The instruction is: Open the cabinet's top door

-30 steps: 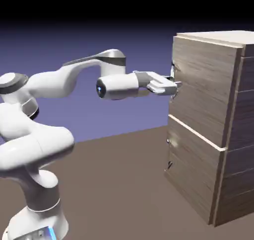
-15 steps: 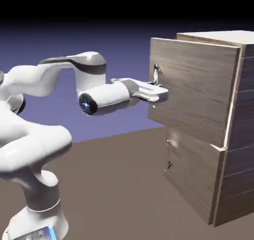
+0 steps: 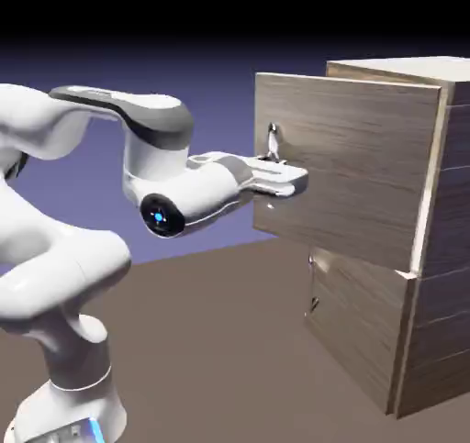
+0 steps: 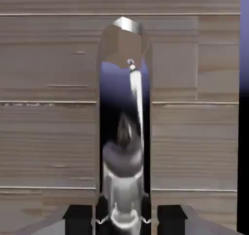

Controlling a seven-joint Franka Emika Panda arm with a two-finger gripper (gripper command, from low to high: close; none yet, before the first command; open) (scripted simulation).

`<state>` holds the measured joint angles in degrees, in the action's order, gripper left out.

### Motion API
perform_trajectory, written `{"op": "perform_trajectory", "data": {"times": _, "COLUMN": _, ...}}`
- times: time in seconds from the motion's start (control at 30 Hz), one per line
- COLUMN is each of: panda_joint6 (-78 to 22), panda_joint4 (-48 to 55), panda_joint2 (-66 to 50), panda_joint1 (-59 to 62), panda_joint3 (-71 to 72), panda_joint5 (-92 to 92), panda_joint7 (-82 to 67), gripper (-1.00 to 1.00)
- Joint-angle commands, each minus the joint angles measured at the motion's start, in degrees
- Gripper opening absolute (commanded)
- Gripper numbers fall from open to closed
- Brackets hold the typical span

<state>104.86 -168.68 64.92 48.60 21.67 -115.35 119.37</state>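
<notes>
While the claw [image 3: 278,177] clamps the handle [image 4: 124,132], the top door [image 3: 353,171] overhangs the lower door [image 3: 353,326].

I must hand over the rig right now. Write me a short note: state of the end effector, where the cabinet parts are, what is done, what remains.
End effector: shut on the handle, the silver bar on the top door; in the hand view the handle fills the gap between the fingertips.
Cabinet: stands at the exterior view's right. Top door is swung partly out from the front, hinged at its right edge. Lower door is shut.
Done: handle gripped, door partly open.
Left: pull the door wider, then release the handle.
</notes>
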Motion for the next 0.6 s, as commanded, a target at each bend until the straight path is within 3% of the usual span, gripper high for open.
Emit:
{"op": "perform_trajectory", "data": {"times": 0.0, "panda_joint6": 1.88, "panda_joint4": 0.13, "panda_joint2": -0.8, "panda_joint1": -2.09, "panda_joint3": -1.17, "panda_joint5": 0.71, "panda_joint7": -0.6, "gripper": -1.0}}
{"op": "perform_trajectory", "data": {"times": 0.1, "panda_joint6": 4.9, "panda_joint4": 0.7, "panda_joint2": -3.56, "panda_joint1": -7.27, "panda_joint3": -6.59, "panda_joint5": 5.17, "panda_joint7": -2.5, "gripper": -1.0}}
{"op": "perform_trajectory", "data": {"times": 0.33, "panda_joint6": -10.41, "panda_joint4": 3.59, "panda_joint2": -11.15, "panda_joint1": -4.18, "panda_joint3": -20.41, "panda_joint5": 22.52, "panda_joint7": -5.77, "gripper": -1.0}}
{"op": "perform_trajectory", "data": {"times": 0.57, "panda_joint6": -26.3, "panda_joint4": 12.83, "panda_joint2": -25.04, "panda_joint1": -3.21, "panda_joint3": -32.05, "panda_joint5": 38.48, "panda_joint7": -11.2, "gripper": -1.0}}
